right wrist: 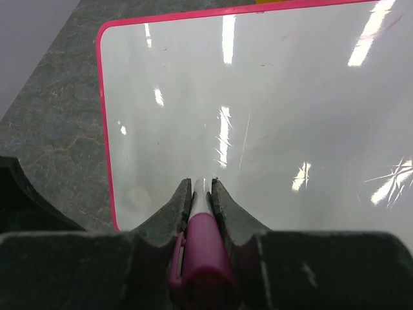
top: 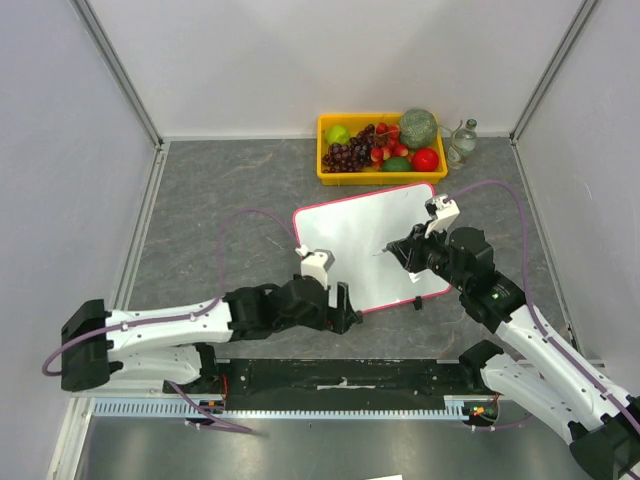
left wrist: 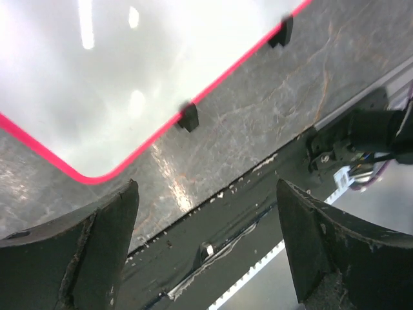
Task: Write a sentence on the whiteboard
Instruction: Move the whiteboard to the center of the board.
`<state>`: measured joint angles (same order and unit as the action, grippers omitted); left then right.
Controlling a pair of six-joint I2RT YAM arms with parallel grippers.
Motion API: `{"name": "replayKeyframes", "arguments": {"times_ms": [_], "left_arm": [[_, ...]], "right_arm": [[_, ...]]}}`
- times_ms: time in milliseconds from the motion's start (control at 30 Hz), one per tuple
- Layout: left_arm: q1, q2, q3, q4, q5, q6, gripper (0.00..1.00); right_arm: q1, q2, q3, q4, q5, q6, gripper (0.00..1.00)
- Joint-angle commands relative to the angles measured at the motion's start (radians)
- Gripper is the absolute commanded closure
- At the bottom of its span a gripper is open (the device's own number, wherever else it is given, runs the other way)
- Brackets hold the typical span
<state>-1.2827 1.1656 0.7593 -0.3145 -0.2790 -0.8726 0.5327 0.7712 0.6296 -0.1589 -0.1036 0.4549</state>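
The whiteboard (top: 352,232) lies flat and a little askew in the middle of the grey worktop (top: 220,200), directly under the right claw (top: 393,250). That claw is clamped on a magenta marker (right wrist: 201,252), whose pale tip points down at the white surface just ahead of the fingers. Whether the tip touches cannot be told. The left claw (top: 345,308) hangs with its jaws spread wide and nothing between them. It is over the worktop just off the board's near rim, and the board's rounded corner and two black clips (left wrist: 188,117) lie just ahead of it. Well beyond both claws, past the board's far edge, stand a yellow tray (top: 381,180) of fruit and a small bottle (top: 462,140).
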Motion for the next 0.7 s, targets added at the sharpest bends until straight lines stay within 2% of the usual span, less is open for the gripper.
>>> {"name": "replayKeyframes", "arguments": {"times_ms": [0,200,300,467,667], "left_arm": [[0.150,-0.148,-0.084,0.146,0.168,0.090,0.07],[0.411,-0.375,-0.184,0.085,0.274,0.135,0.00],[0.541,-0.449,-0.216,0.045,0.398,0.152,0.00],[0.698,-0.445,-0.261,0.034,0.555,0.173,0.00],[0.860,-0.408,-0.343,0.156,0.746,0.158,0.00]], "right_arm": [[-0.004,-0.015,0.007,0.001,-0.033,0.002,1.00],[-0.005,-0.013,0.001,0.005,-0.045,0.004,1.00],[-0.004,-0.004,0.007,0.005,-0.048,-0.002,1.00],[-0.004,0.011,0.007,0.015,-0.054,-0.013,1.00],[-0.004,0.001,-0.008,0.042,-0.087,-0.019,1.00]]}}
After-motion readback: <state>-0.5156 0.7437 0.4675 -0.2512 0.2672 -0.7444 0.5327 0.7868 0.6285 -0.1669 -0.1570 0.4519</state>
